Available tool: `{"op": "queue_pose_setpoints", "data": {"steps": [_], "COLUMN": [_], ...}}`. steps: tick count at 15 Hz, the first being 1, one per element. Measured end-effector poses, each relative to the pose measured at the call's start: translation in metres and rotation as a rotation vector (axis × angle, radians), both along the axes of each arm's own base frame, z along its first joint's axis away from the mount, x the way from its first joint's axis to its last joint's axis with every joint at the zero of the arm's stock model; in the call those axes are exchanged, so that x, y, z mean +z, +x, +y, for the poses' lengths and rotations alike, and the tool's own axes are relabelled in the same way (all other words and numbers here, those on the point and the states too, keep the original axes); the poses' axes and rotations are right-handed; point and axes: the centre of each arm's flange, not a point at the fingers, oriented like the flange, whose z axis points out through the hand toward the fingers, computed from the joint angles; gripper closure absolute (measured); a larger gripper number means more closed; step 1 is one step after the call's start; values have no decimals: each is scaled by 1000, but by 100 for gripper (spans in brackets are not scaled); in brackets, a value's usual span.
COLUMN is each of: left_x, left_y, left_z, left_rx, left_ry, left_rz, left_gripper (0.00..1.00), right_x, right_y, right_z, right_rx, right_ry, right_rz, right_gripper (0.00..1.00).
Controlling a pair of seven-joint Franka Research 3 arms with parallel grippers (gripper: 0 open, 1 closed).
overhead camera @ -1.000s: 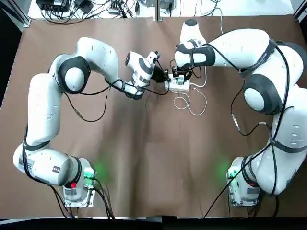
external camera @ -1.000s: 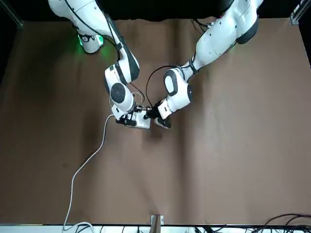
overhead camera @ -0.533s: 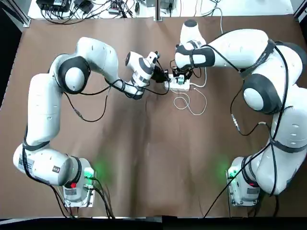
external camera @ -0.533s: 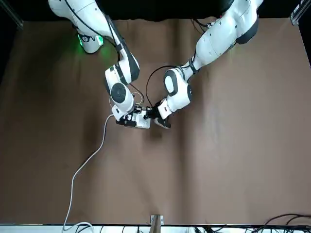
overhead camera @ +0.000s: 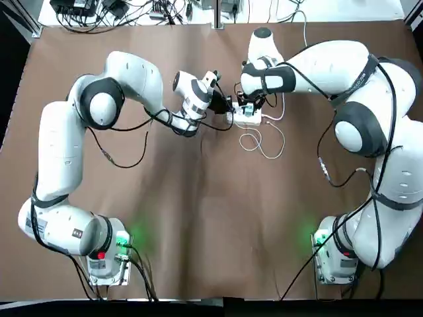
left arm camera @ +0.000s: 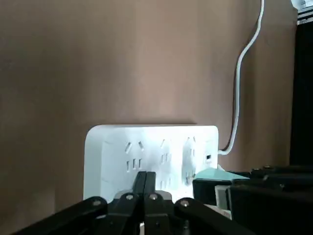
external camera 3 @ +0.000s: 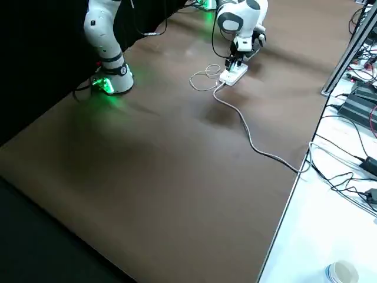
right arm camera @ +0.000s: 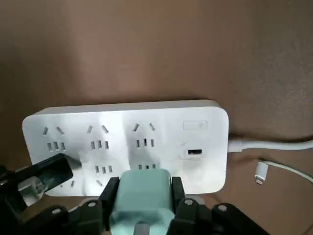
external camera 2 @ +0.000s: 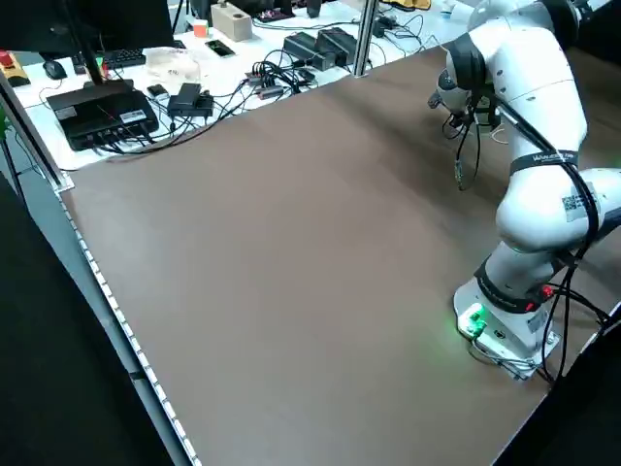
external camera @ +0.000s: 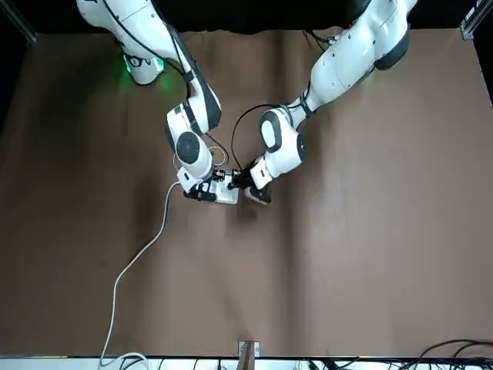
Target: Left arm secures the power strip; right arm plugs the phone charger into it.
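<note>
R hand (right arm camera: 145, 188): clamped on teal chgr (right arm camera: 145, 196), one finger on each side, held above the pwr strip (right arm camera: 132, 152) at the part toward its cord end. Chgr overlaps the strip's socket face in our R wrist view; we can't tell whether any pins are seated. L hand (left arm camera: 145, 178): fingertips together, over the strip's face toward the end opp. the cord; contact w/ strip unclear to us.

Strip lies flat on the brown counter (overhead camera: 218, 211), sockets up, USB-type slot (right arm camera: 194, 152) near its cord end. Thick white cord (right arm camera: 274, 145) leaves that end. Just beside it, on the counter, we note the small metal-tipped connector (right arm camera: 261, 172) of the thin cable (overhead camera: 268, 154), which loops on the robot's side of the strip.

L arm (overhead camera: 59, 145) and R arm (overhead camera: 396, 165) reach in from opp. sides, hands close tog. at the strip. Green lights show at both bases.

Farther off, cord runs across the brown counter to its far edge. Beyond that edge we see a white counter (external camera 2: 233, 73) w/ blk adapters (external camera 2: 335, 44), tangled blk cables (external camera 2: 281, 73), a phone (external camera 2: 219, 48), an orange cup (external camera 2: 200, 27) and, in R side view, a white cup (external camera 3: 341, 272).
</note>
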Motion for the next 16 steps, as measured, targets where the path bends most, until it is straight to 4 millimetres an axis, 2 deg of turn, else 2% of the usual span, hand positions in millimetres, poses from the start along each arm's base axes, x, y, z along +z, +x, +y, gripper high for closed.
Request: {"op": "queue_pose_setpoints", "data": {"steps": [16], "left_x": [0], "left_y": [0], "left_z": [0], "left_rx": [0], "left_ry": [0], "left_rz": [0], "left_gripper": [99], "right_x": [-6], "right_y": [1], "right_z": [0], "right_rx": [0], "right_ry": [-2], "right_rz": [-4], "right_gripper": [52]}}
